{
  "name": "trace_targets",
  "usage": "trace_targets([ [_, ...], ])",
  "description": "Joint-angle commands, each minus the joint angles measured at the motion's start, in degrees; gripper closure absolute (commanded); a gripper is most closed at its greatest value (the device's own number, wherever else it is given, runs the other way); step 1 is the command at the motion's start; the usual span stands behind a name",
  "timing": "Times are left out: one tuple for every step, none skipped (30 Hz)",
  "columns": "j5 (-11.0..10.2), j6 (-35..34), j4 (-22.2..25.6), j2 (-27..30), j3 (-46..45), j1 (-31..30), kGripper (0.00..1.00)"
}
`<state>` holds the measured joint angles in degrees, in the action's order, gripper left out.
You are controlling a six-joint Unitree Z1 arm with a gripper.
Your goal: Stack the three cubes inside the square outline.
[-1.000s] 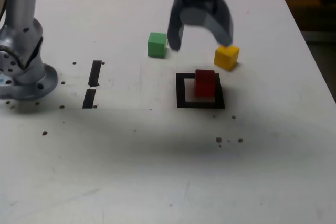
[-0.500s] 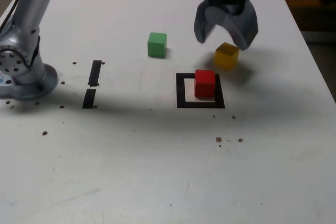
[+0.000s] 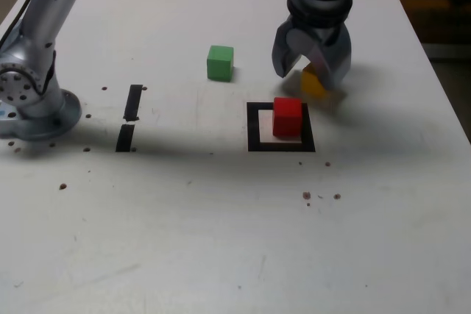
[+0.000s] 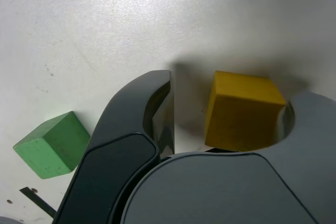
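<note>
The jaws of the gripper [image 4: 231,103] are parted around the yellow cube [image 4: 244,111], with a gap on one side, presumably so it can be gripped; no hold is seen. The red cube [image 3: 287,117] is set inside the outline [image 3: 254,129], probably as the base; the green cube [image 3: 220,62] is left apart; contact at yellow's other side is hidden.
</note>
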<state>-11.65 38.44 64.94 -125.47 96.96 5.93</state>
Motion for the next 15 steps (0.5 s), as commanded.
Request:
trace_targets([
  [0.23, -0.03, -0.29, -0.53, 0.35, 0.05, 0.55],
  [0.33, -0.03, -0.36, -0.67, 0.50, 0.05, 0.58],
  [0.48, -0.03, -0.41, -0.81, 0.70, 0.05, 0.62],
  [0.61, -0.03, -0.44, -0.86, 0.86, 0.05, 0.65],
  [0.71, -0.03, -0.47, -0.86, 1.01, 0.05, 0.68],
  [0.79, -0.03, -0.50, -0.82, 1.15, 0.05, 0.71],
  [0.85, -0.06, -0.51, -0.73, 1.23, 0.05, 0.73],
  [0.90, -0.10, -0.49, -0.60, 1.28, 0.05, 0.74],
  [0.94, -0.16, -0.42, -0.48, 1.33, 0.05, 0.75],
  [0.94, -0.26, -0.32, -0.36, 1.36, 0.05, 0.76],
  [0.94, -0.41, -0.18, -0.23, 1.38, 0.05, 0.76],
  [0.91, -0.62, 0.06, -0.07, 1.41, 0.05, 0.76],
  [0.87, -0.93, 0.38, 0.21, 1.44, 0.05, 0.76],
  [0.84, -1.36, 0.80, 0.68, 1.48, 0.05, 0.77],
  [0.77, -1.98, 1.36, 1.43, 1.51, 0.03, 0.77],
])
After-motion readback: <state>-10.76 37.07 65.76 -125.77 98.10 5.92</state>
